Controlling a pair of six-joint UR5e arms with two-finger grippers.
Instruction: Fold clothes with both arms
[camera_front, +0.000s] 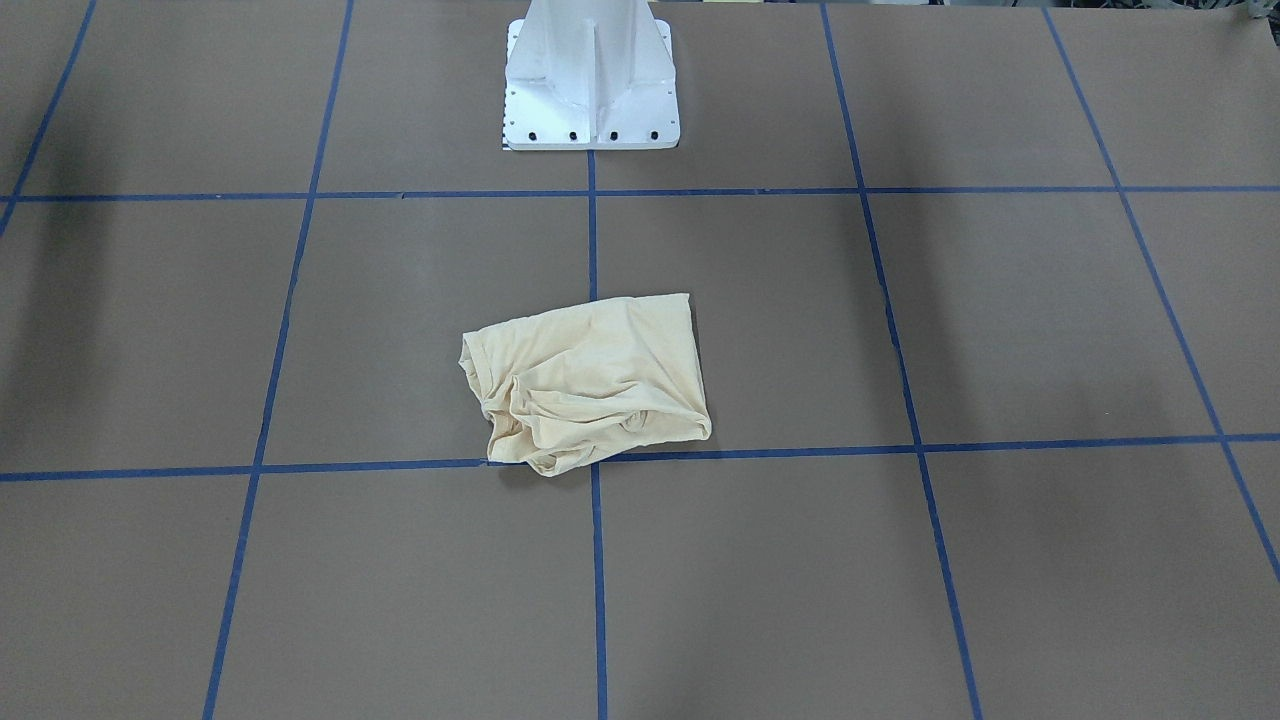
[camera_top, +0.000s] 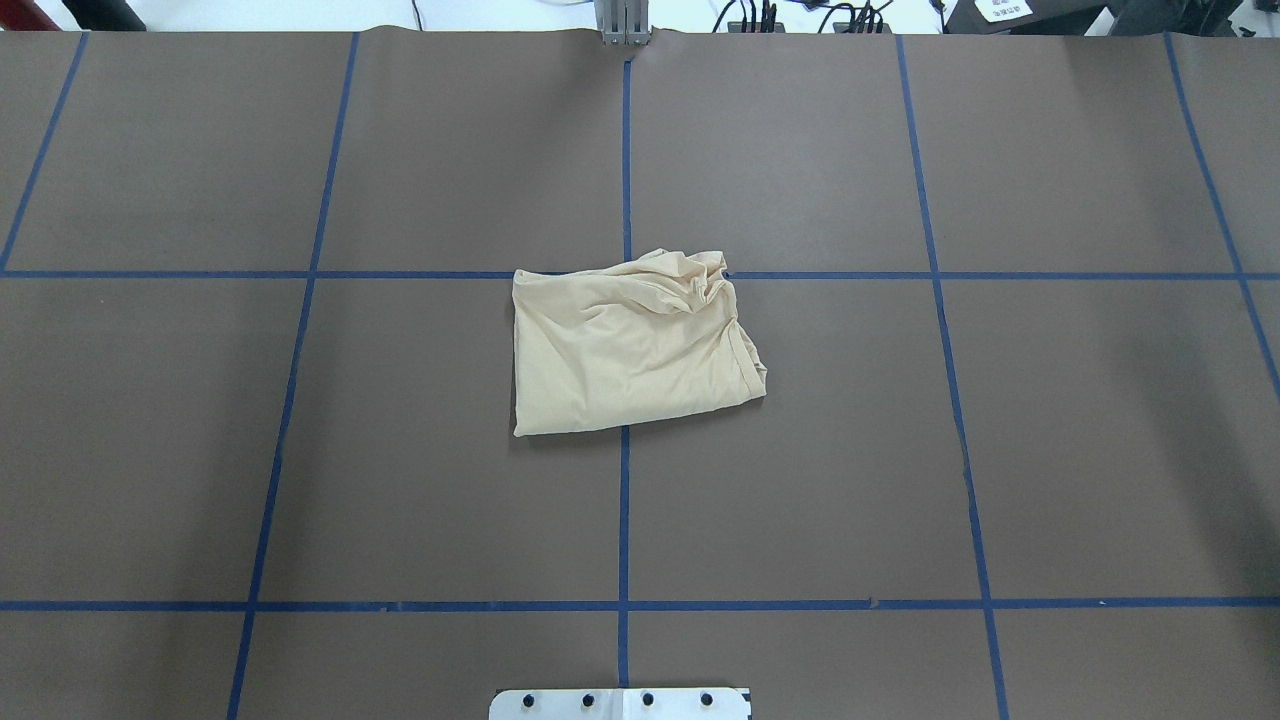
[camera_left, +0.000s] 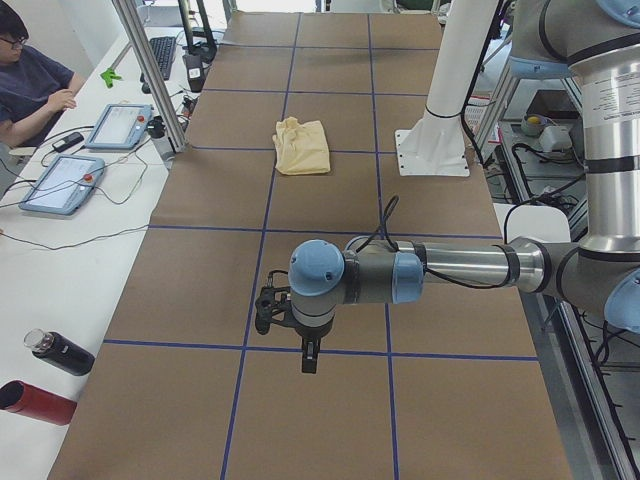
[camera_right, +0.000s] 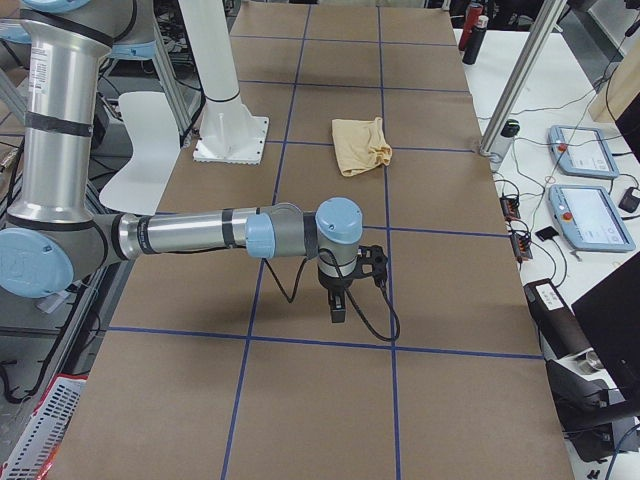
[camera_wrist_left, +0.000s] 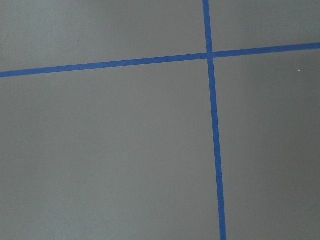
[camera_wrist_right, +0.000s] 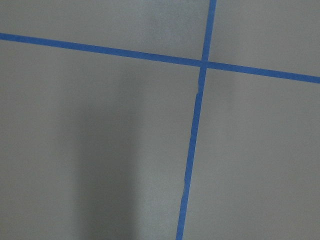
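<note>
Two arms, both out wide: left arm (camera_left: 450, 272) and right arm (camera_right: 200, 235) hang over bare brown tabletop (camera_top: 300, 450) toward opposite ends, well apart from the shirt (camera_top: 630, 345). Each wrist view shows only paper and a blue tape (camera_top: 624, 500) crossing, no fingers in frame. Left gripper (camera_left: 310, 362) and right gripper (camera_right: 338, 312) show only in the side views, pointing down with nothing hanging from either. Can't tell how far either one is open.

Shirt sits mid-tabletop as a compact folded bundle in front of the white pedestal (camera_front: 590, 90). It straddles the centre tape line, and its far edge touches the cross line. Long axis runs roughly along the table, robot's left to right. The edge on the robot's left is straight. The far corner on the robot's right is bunched and wrinkled. No print showing.

My read: fold mostly done, finish rough. Both arms look about equally far off. Any tidy-up falls on the right arm's side, reaching inward toward centre.
</note>
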